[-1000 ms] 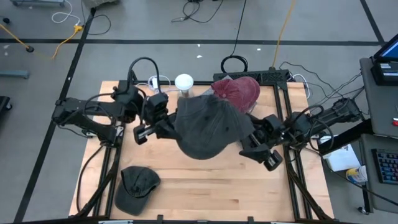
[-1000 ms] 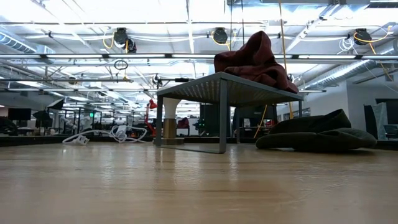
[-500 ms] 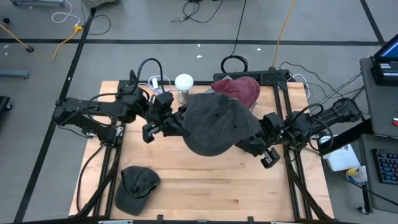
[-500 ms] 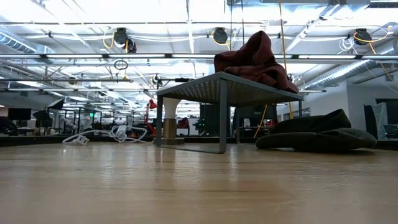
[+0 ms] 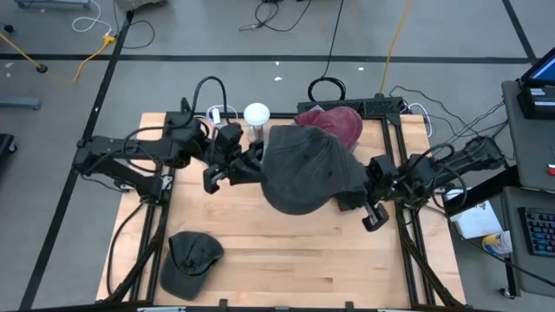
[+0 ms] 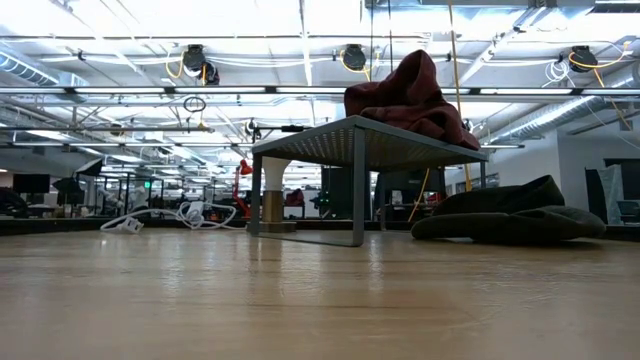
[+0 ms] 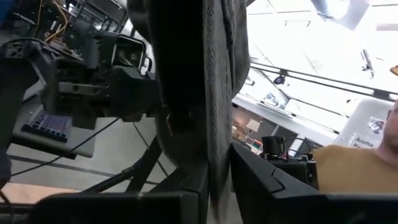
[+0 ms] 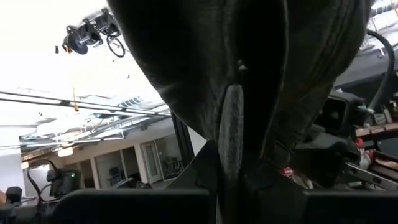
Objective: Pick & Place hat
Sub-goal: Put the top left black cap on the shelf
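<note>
A dark grey hat (image 5: pixel 308 169) hangs spread between my two grippers, clear of the table and partly over the grey rack (image 6: pixel 360 135). A dark red hat (image 5: pixel 334 126) lies on top of that rack and also shows in the low view (image 6: pixel 410 90). My left gripper (image 5: pixel 254 166) is opening on the grey hat's left edge. My right gripper (image 5: pixel 349 198) is shut on its right edge. A second dark cap (image 5: pixel 192 258) lies on the table near the front left corner. The held hat is outside the low view. My left gripper has a fold of the hat's edge (image 7: pixel 219 140) between its two fingers, coming level from the table's left. The hat is lifted clear and spreads away from the fingers. My right gripper pinches the hat's opposite edge (image 8: pixel 231 124) between its two fingers, coming from the table's right. The cloth bulges out beyond the fingers, clear of the table.
A white cylinder (image 5: pixel 257 115) stands at the far edge, left of the rack. Cables (image 5: pixel 325 87) lie behind the table. The wooden table (image 5: pixel 286 251) shows bare in its near middle.
Both grippers have carried the grey hat toward the table's far edge and a little to the right, closer over the rack with the red hat. The hat stays lifted and spread between them.
</note>
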